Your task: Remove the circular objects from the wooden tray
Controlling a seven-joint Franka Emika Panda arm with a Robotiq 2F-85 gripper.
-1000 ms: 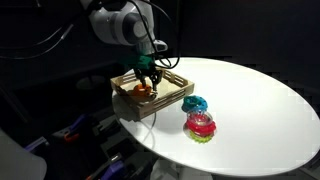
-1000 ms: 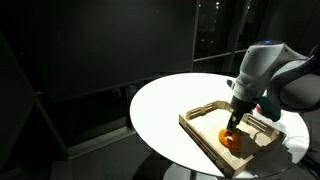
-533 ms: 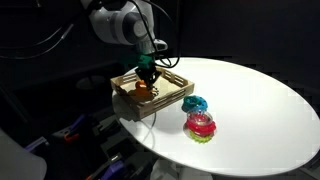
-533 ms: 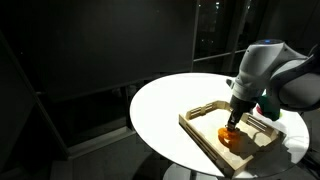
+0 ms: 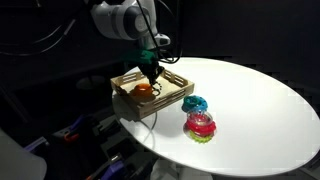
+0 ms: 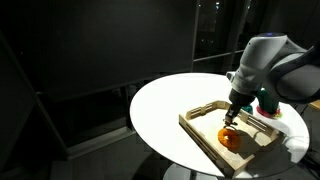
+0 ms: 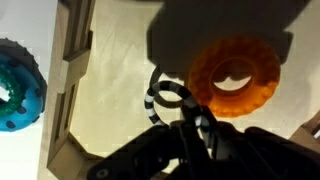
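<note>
Gripper (image 7: 188, 114) has closed on the rim of the black-and-white speckled ring (image 7: 167, 95) and is lifting it over the middle of the wooden tray (image 7: 75, 60). The orange ring (image 7: 235, 78) is lying inside the tray, just beside the gripper. The wrist view is showing the speckled ring; exterior view 1 is also showing it, small, at the gripper.

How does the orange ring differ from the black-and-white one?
The orange ring is thick and one colour; the black-and-white ring is thin and striped. The orange ring looks wider than the black-and-white ring. Both are round with a hole.
</note>
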